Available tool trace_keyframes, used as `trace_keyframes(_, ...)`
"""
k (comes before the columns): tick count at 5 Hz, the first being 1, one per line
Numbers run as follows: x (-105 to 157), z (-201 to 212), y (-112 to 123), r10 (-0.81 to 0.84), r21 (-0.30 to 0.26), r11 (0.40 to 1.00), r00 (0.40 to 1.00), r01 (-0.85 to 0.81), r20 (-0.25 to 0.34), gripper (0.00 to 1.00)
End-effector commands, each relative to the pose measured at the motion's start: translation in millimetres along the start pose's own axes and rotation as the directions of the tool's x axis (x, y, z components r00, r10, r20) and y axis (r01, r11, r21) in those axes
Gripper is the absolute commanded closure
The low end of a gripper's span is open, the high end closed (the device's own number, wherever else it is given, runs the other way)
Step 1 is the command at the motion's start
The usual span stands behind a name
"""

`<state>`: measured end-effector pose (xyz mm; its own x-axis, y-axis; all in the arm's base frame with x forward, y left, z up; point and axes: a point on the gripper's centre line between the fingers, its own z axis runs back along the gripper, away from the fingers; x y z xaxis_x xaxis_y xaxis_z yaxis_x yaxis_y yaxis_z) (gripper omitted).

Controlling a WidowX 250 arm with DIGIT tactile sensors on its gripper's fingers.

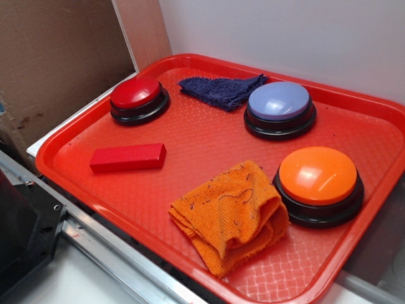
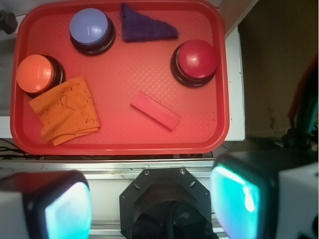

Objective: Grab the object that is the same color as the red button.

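Nearest you in the wrist view, the gripper [image 2: 152, 199] hangs with its two fingers spread wide apart and nothing between them — the pads [image 2: 67, 211] glow teal at the bottom of that picture, well short of the tray; beneath them you see the black robot base [image 2: 167, 206] and a metal rail [image 2: 109, 167] running along the tray's near edge. Past the rail lies the red tray [image 2: 119, 142]; closest to you on it sits the flat red block [image 2: 155, 110], lying at a slant on bare tray, apart from everything else; to one side of it, near the same edge, you have the crumpled orange cloth [image 2: 66, 109], which touches the orange button [image 2: 36, 73]. Farther in, the red button [image 2: 195, 60] stands on its black base, beyond the block and near the tray's side rim — the two are close but not touching; farthest from you are the lavender-blue button [image 2: 89, 27] and the folded dark blue cloth [image 2: 144, 25], just beside each other along the far rim.
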<state>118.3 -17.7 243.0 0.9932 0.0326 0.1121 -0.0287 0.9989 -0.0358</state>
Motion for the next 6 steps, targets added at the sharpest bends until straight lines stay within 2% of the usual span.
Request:
trace_keyframes(1,0,0,0,0.0,0.0,1.0,1.0,0.0,0.0,0.0)
trace_keyframes(2,25,-10,4,-0.083,-0.039,0.996,0.996,0.082,-0.032,0.0)
trace_keyframes(3,30,-47,5,-0.322,-0.07,0.946,0.941,0.316,-0.106,0.0)
trace_keyframes(4,15,-94,13,-0.385,-0.041,0.922,0.894,0.386,-0.231,0.0)
trace_keyframes(5,8,-124,26,-0.375,-0.045,0.925,0.882,0.378,-0.285,0.0)
trace_keyframes(6,20,-144,40,-0.323,-0.027,0.944,0.9,0.33,-0.292,0.0)
